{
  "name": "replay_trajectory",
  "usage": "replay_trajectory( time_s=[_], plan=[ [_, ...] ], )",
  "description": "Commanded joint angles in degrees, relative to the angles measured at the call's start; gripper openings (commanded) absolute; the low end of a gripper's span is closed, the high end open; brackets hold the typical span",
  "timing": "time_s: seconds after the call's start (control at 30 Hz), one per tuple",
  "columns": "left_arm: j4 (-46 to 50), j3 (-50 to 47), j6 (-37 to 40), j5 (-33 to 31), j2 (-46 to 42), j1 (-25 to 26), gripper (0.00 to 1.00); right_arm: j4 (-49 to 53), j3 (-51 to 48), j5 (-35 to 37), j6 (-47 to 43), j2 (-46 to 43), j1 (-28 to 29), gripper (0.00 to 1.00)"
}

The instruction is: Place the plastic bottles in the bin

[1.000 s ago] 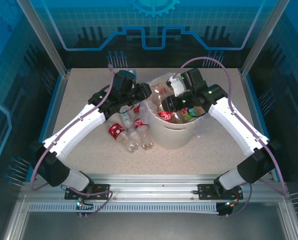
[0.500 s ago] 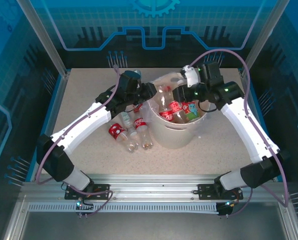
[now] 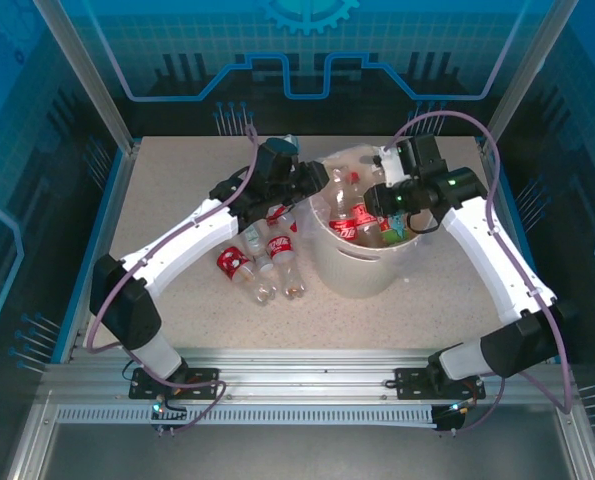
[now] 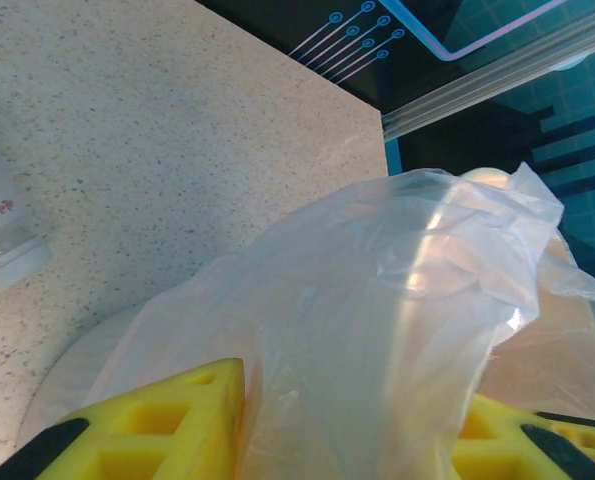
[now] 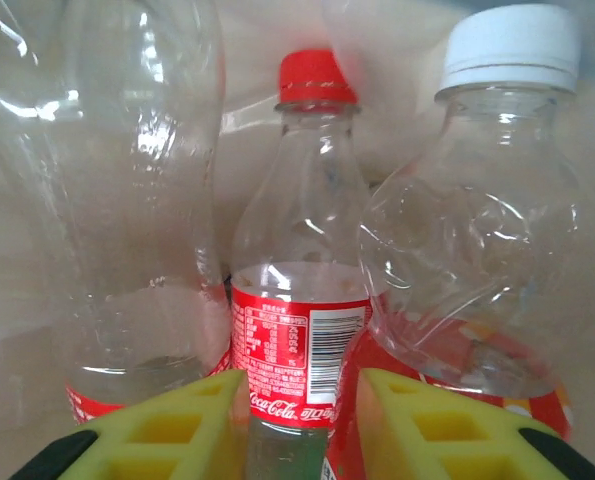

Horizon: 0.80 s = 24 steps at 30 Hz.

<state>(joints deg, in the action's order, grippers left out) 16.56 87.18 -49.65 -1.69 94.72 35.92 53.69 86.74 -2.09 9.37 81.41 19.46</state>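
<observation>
The red-capped bottle (image 5: 297,290) is small and clear, with a red label (white lettering, a barcode panel) around its middle. It stands upright inside the bin (image 3: 362,272). My right jaws stand part open in front of its label. Pressed against it on one side is a dented clear bottle with a white cap (image 5: 482,250). On the other side is a taller clear bottle (image 5: 127,180) with red at its foot.

From above, the bin is a round cream bucket holding a heap of red-labelled bottles (image 3: 355,218). Its clear liner (image 4: 397,280) billows up between my left jaws, which stand apart at the bin's left rim. Whether they pinch the film I cannot tell.

Three more bottles (image 3: 260,265) lie on the speckled counter (image 3: 177,190) just left of the bin, beside my left arm. Another clear bottle (image 4: 2,235) lies on the counter at the edge of my left wrist view.
</observation>
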Motion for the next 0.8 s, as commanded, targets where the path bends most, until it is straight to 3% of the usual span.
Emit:
replay_trajectory(
  time_s=[0.0,0.23,0.57,0.77],
  plan=[
    [1.4,0.8,-2.1,1.7,2.5,1.3,0.35,0.6,-2.6,0.9,0.3,0.6,-0.6,0.35],
    [1.5,2.3,-0.7,1.5,3.2,1.4,0.36,2.4,3.9,0.8,-1.2,1.2,-1.3,0.35],
    [6.6,4.4,5.6,-0.8,-2.2,-1.9,0.79,-2.4,10.6,-3.4,0.5,-1.2,-2.1,0.48],
    [12.5,2.6,8.9,-4.3,-9.1,-5.8,0.93,-5.7,10.2,-5.4,2.0,-1.2,-2.1,0.54]
  ],
)
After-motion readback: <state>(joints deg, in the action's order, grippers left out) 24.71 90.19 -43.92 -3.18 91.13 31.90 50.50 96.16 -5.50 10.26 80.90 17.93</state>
